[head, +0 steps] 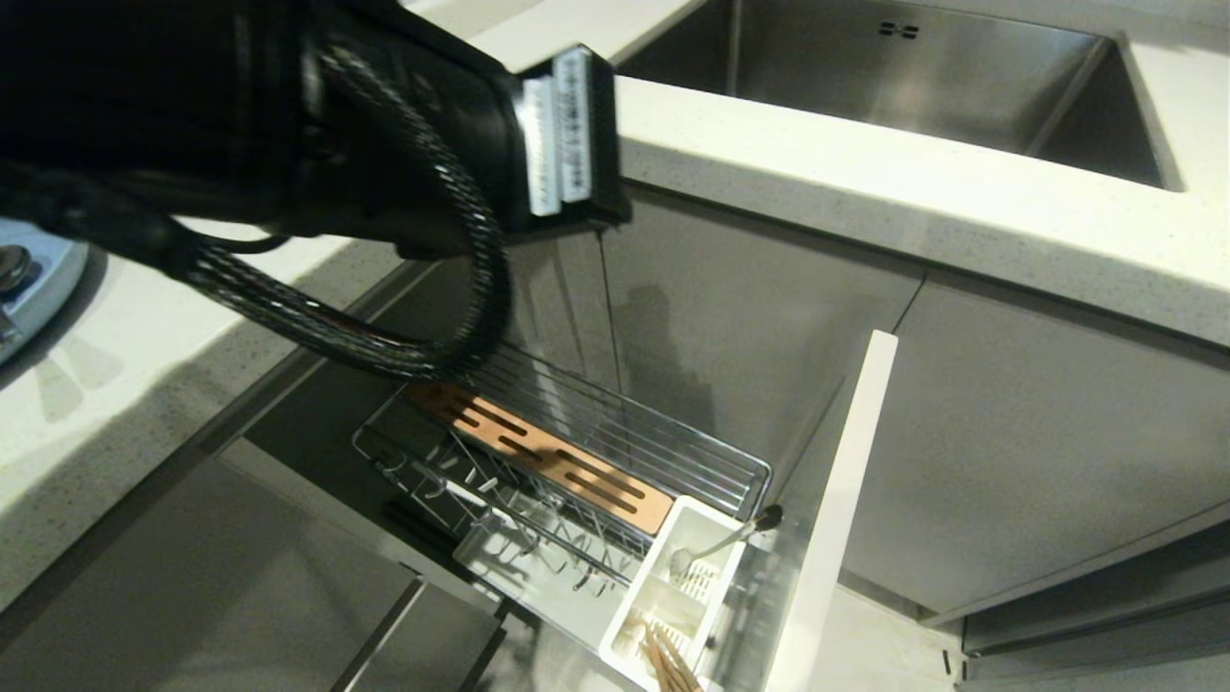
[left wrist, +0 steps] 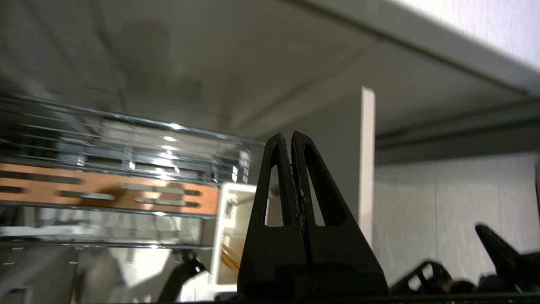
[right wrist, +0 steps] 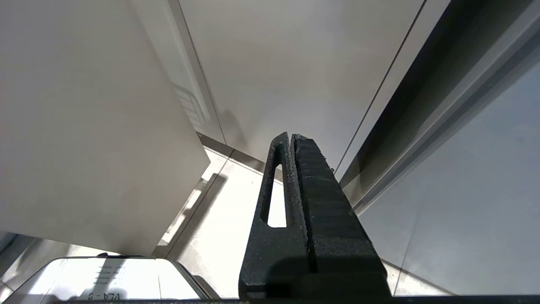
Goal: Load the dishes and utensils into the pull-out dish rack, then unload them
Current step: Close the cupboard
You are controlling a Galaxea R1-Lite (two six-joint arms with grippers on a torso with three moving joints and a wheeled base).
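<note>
Several chopsticks (head: pixel 670 663) in caddy, beyond empty left hand (left wrist: pixel 292 139), pressed closed

Steel sink (head: pixel 922 77), white countertop (head: pixel 865 192)

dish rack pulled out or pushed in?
Pulled out: the pull-out dish rack and its front panel stand clear of the cabinet, spoon in its caddy.

Soft indoor light, blurred rack (left wrist: pixel 105 177)
</note>
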